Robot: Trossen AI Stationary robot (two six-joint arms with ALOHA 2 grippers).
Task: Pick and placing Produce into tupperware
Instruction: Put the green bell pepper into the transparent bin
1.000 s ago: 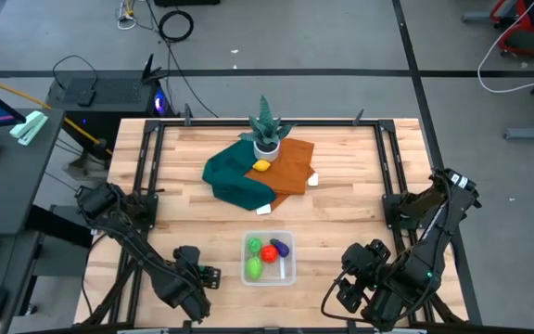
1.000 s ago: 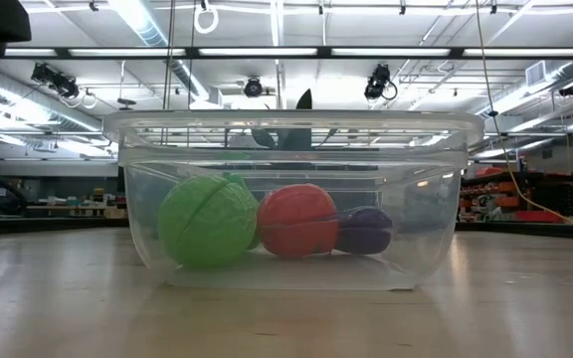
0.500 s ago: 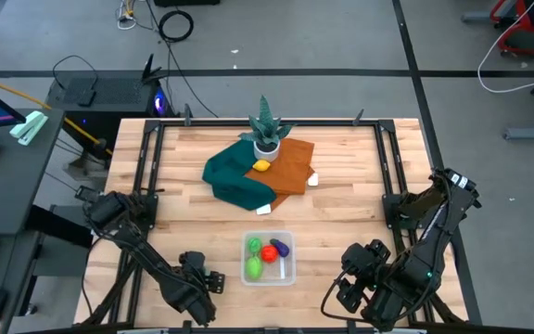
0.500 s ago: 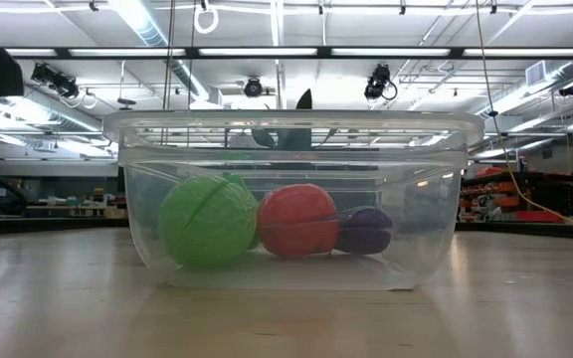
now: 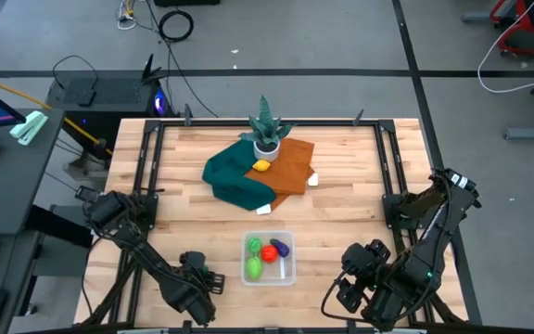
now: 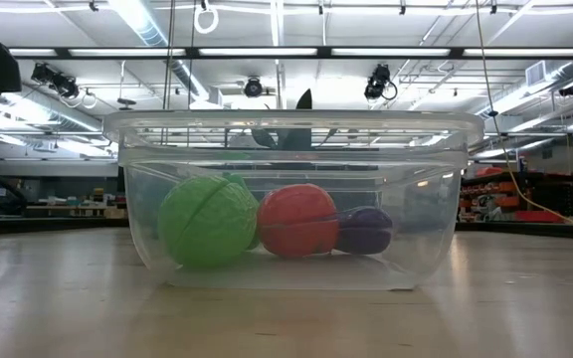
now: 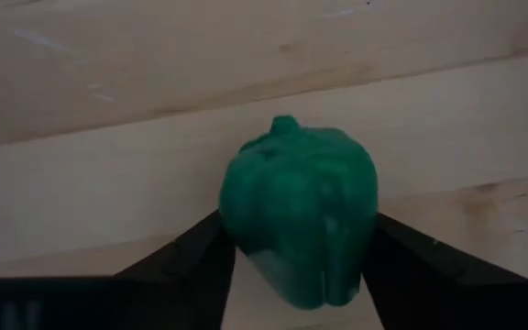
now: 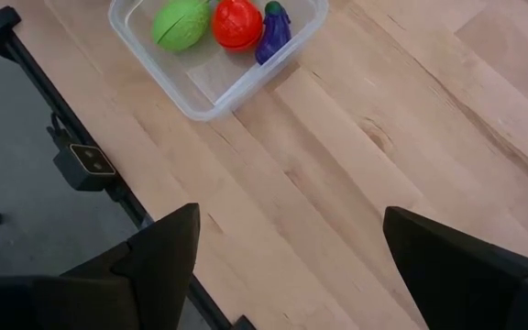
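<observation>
Green toy pepper (image 7: 299,225) sits clamped between the left pincer (image 5: 196,284) fingers, low left of centre in the high view, just beside the clear tupperware (image 5: 288,275). Tupperware, bottom centre of the wooden table (image 5: 341,199), holds a green ball-shaped piece (image 5: 253,268), a red one (image 5: 269,251) and a purple eggplant (image 5: 280,247). Yellow lemon (image 5: 262,166) lies on the orange cloth (image 5: 286,167) near the potted plant (image 5: 266,128), upper centre. Right pincer (image 5: 352,284), lower right, spread wide, holds nothing.
</observation>
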